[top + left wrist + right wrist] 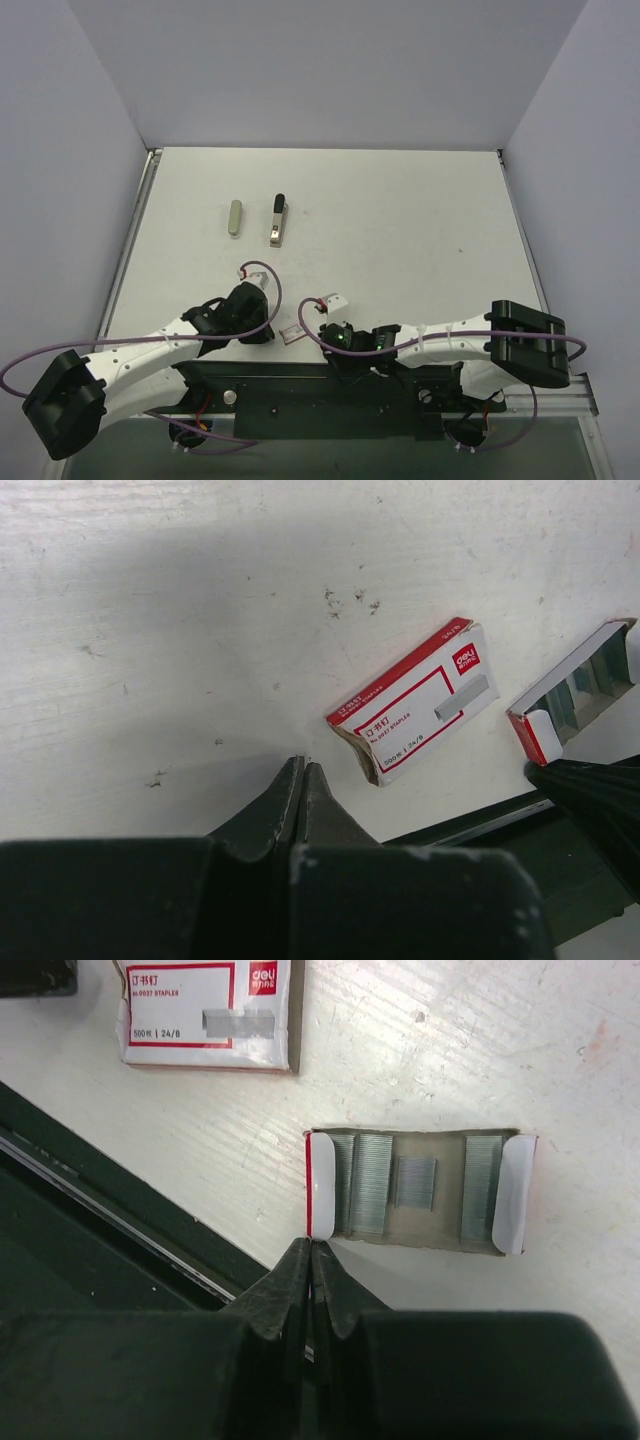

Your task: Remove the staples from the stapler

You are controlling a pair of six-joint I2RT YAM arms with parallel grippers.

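both my end effectors are pinched fully together and hold nothing. the left end effector point(303, 777) points at bare surface point(200, 600) just left of the cardboard sleeve point(415, 702). the right end effector point(311, 1257) has its tips just beside the red-edged corner of the staple tray point(420, 1210). the stapler point(279, 221) lies far out, left of centre and well apart from both arms. its black tip points away from me, and a small grey piece point(235, 216) lies beside it on its left.

my worries: the tray is open and looks light, so a careless swing of the right arm could nudge it and scatter the staple strips point(372, 1185). the stapler is a slim, smooth metal bar lying flat. i judge badly aligned fingers would skid off it or spin it, perhaps into the grey piece. working it with one arm alone could drag the whole bar along.

textures: the surface is white, scuffed and faintly grained. the sleeve is thin red-and-white card, crumpled at one open end. the tray is shallow card with white end flaps, and the staples are fine-ribbed bright steel blocks. the fingers are matte black wedges.
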